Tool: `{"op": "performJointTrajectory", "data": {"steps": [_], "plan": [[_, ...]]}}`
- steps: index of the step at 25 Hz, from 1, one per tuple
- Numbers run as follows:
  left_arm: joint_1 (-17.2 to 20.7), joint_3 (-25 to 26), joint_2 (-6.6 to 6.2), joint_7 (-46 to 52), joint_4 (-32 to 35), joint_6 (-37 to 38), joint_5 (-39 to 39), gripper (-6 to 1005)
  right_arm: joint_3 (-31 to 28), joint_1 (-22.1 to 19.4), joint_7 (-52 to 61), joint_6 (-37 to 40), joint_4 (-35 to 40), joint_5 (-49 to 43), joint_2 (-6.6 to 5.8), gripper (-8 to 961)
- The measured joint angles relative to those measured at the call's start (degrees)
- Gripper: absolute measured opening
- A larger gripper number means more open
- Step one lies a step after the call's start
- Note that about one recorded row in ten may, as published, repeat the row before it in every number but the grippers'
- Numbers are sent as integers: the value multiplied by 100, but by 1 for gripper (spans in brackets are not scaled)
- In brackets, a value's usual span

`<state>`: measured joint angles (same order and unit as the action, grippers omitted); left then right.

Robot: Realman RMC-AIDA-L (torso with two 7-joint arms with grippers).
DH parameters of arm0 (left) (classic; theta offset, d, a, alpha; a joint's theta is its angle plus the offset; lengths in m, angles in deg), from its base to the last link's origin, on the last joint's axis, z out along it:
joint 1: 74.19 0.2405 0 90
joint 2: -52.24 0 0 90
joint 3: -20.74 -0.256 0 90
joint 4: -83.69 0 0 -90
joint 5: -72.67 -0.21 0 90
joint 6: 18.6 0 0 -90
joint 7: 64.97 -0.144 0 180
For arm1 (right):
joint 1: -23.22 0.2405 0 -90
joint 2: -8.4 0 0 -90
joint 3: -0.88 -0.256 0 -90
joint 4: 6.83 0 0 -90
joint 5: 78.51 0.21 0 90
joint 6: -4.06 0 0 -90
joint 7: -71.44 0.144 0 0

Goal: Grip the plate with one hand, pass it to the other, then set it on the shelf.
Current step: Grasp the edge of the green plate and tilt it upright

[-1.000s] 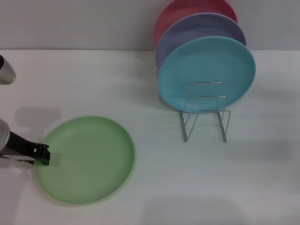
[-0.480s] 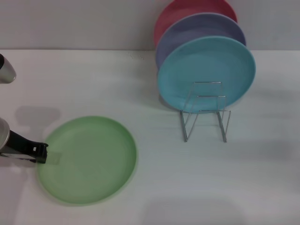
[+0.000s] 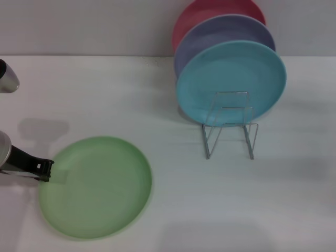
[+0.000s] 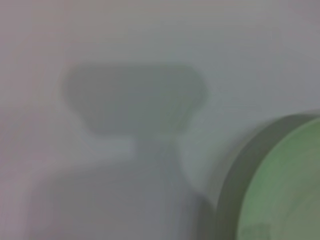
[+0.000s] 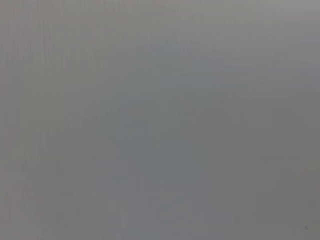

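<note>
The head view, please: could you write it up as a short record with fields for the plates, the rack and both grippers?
green plate: near left of table, lifted at its gripped edge
left gripper: at green plate's left rim, shut on it
right gripper: not in view
shelf: front slots free
turquoise plate: upright in shelf
lavender plate: upright behind turquoise
red plate: upright at back

Light green plate lies left of the silver wire shelf, well apart.
</note>
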<state>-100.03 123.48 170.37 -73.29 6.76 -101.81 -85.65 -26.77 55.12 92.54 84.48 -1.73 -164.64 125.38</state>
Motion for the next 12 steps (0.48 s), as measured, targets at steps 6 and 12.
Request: {"op": "performJointTrajectory", "data": {"steps": [6,12], "plan": [[11,11,1,-16,-105,12,16,55,-3,0,0,0,0,0,0,565],[2,52,-6,-21,-170,15,53,39,-4,0,-1,1,0,2,0,565]]}}
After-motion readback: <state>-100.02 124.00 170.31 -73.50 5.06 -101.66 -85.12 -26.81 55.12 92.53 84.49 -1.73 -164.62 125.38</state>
